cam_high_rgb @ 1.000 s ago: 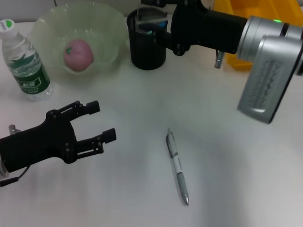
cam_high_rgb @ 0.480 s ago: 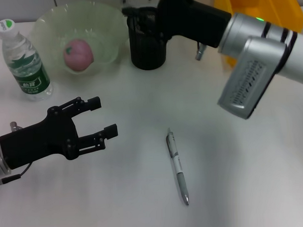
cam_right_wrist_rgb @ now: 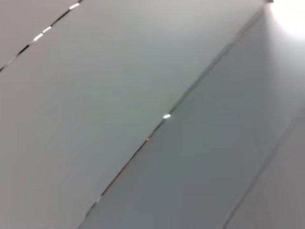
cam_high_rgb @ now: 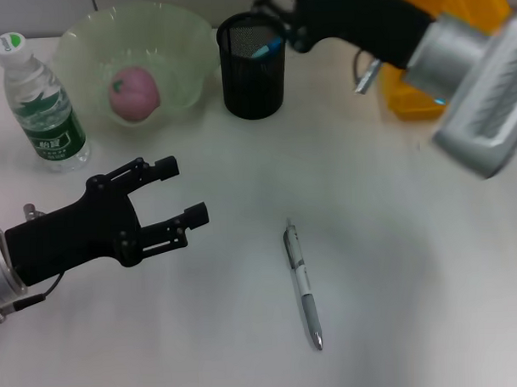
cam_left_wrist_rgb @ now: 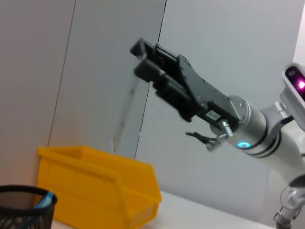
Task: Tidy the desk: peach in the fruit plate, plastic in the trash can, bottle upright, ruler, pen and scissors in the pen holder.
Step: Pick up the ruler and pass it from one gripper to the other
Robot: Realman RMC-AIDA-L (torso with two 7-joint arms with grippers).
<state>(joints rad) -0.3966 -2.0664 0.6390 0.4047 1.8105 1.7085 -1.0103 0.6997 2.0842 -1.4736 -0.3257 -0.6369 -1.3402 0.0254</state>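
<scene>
With left gripper (cam_high_rgb: 184,193) jaws wide & empty, bring over pen (cam_high_rgb: 302,284) lying flat mid-tabletop (cam_high_rgb: 397,265), well apart from mesh pen holder (cam_high_rgb: 252,66), align w/ barrel, close at mid-length; right gripper (cam_left_wrist_rgb: 143,59) behind holder, jaws partly open, most likely holding something.

Silver-white pen (cam_high_rgb: 301,283) lies flat, near the open left gripper (cam_high_rgb: 180,192), off its fingertips. Black mesh pen holder (cam_high_rgb: 252,65) upright beside the right gripper (cam_high_rgb: 269,2), blue item inside. Pink peach (cam_high_rgb: 133,92) in translucent green fruit plate (cam_high_rgb: 189,43). Clear green-labelled plastic bottle (cam_high_rgb: 43,105) upright.
</scene>
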